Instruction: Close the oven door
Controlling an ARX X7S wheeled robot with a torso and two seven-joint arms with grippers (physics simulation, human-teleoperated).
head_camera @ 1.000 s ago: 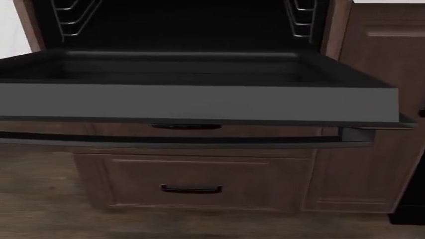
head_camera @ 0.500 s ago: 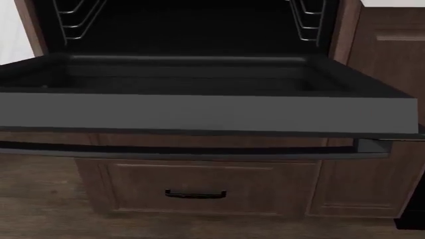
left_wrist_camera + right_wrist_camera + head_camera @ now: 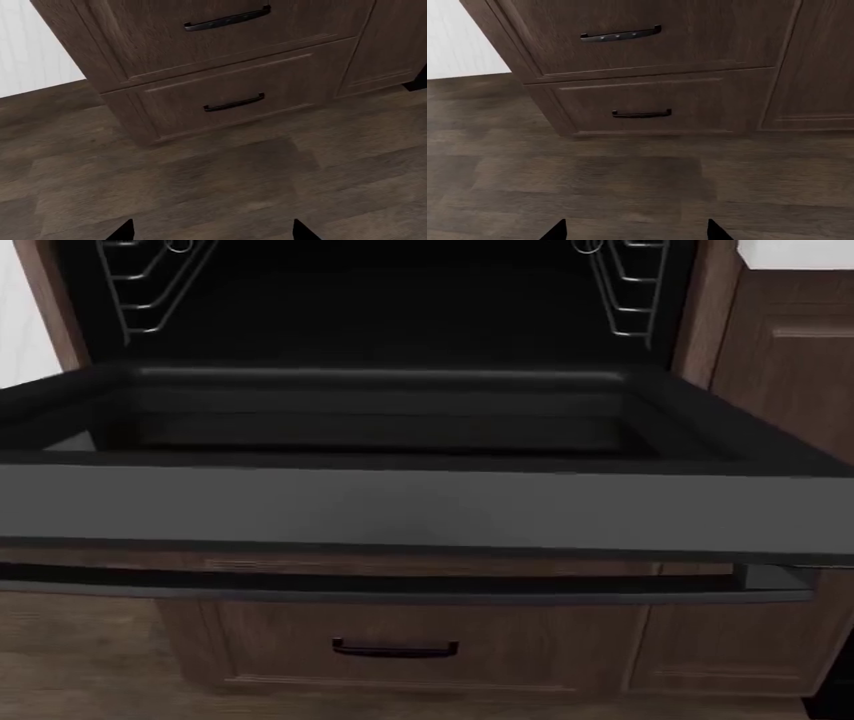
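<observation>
The oven door lies dropped open and about level, its thick matte grey rim facing the head camera and its dark glass centre facing up, hinged at the far edge to the black cavity, where wire racks line both side walls. Neither gripper shows in the head view, so the door sits above and beyond both of them, touched by nothing. Under the door's front edge runs a dark bar handle, and below that are brown wooden drawers. The left gripper appears in its wrist view only as two dark fingertips set well apart, holding nothing, hanging over the dark wood floor and aimed toward the lower drawer with its black handle. The right gripper is likewise spread wide and empty over the floor, with the lower drawer's handle ahead of it and the upper drawer's handle farther beyond.
</observation>
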